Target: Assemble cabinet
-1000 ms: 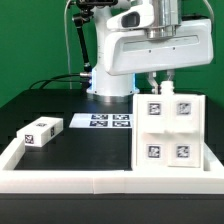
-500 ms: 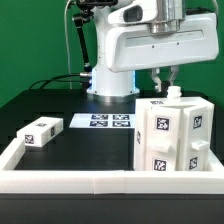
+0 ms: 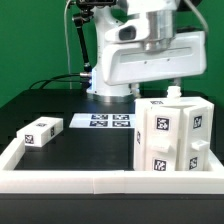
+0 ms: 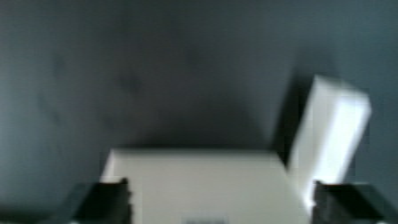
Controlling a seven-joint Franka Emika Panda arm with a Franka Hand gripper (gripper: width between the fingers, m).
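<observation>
The white cabinet body (image 3: 172, 135) stands at the exterior view's right, with its front, two doors ajar, towards the camera and black-and-white tags on both doors. A narrow white part (image 3: 173, 95) sticks up from its top. My gripper (image 3: 172, 87) hangs just above that top, largely hidden by the arm's white housing. In the wrist view my gripper (image 4: 222, 205) is open, its dark fingertips (image 4: 107, 200) wide apart over the body's white top (image 4: 196, 175). A white panel edge (image 4: 329, 125) stands beside it. A small tagged white block (image 3: 40, 131) lies at the exterior view's left.
The marker board (image 3: 103, 121) lies flat at the back near the arm's base. A low white rim (image 3: 90, 180) edges the black table along the front and sides. Cables run behind the arm.
The cabinet body's two doors have come ajar. My gripper has since moved down a little towards its top.
</observation>
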